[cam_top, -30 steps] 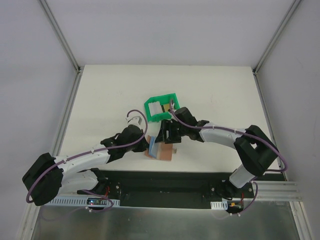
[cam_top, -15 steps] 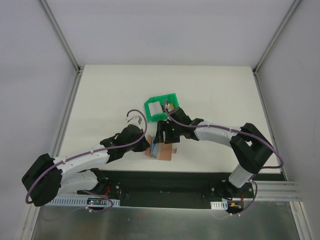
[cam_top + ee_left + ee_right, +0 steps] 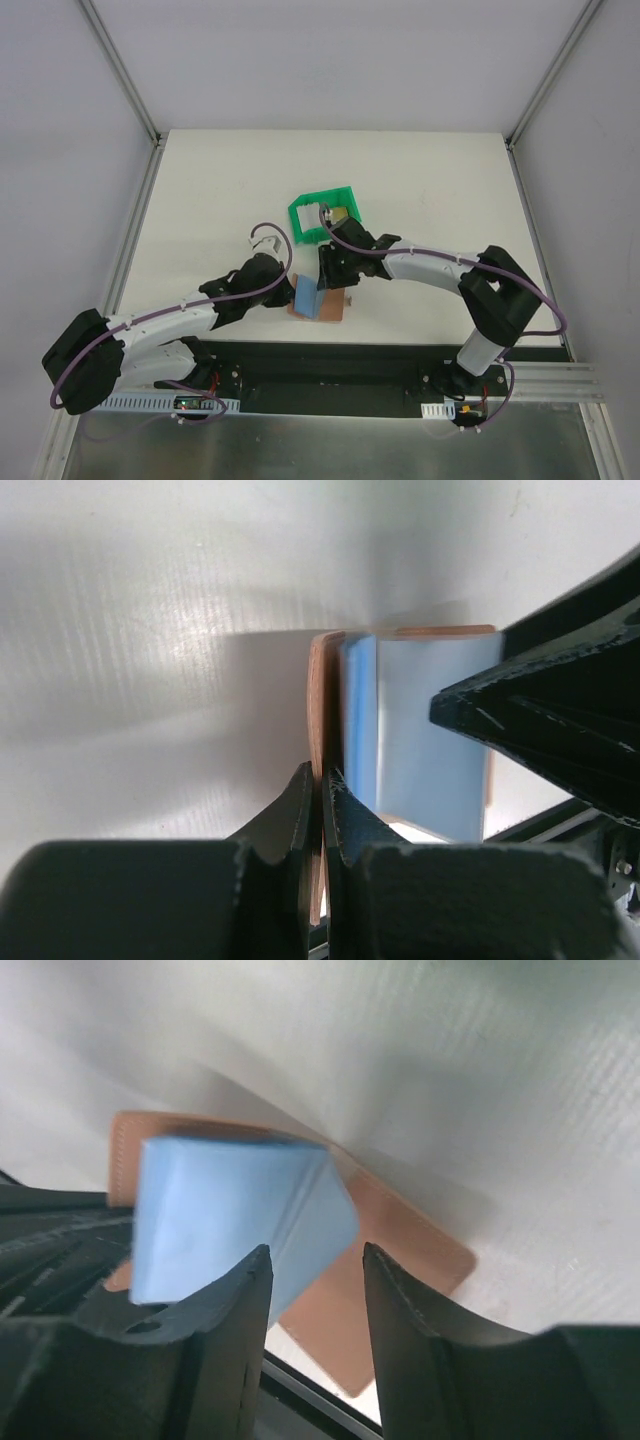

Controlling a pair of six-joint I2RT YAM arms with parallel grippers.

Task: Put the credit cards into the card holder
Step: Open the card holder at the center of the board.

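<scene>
Left tool: the left tool (image 3: 320, 776) is clamped shut on the thin tan leather edge of the card holder (image 3: 318, 680) and props that flap upright.
Right tool: the right tool (image 3: 316, 1252) has its jaws apart, straddling a corner of the blue-grey pocket panel (image 3: 220, 1210); no card shows between them.
Card holder: it sits near-centre on the bench (image 3: 220, 200), between the two tools, with one flap flat on the surface and the other raised.
Credit cards: none shows at the holder. A gold-toned speck (image 3: 340, 213) inside the green bin (image 3: 300, 215), just far of the holder, may be one, but it is too small to be sure.
Risk, wrong pinch: if the right tool closes here, it likely nips the pocket panel instead of a card and drags the holder along.
Risk, slip: the left grip has only an edge. A sideways push from the right tool could pull the leather free and let the flap fall shut.
Risk, collision: the two tools work very near each other, so a small misjudged move could knock their fingers together.
Risk, missed pocket: the pocket mouth is hidden, so a card could slide behind the panel rather than into it.
</scene>
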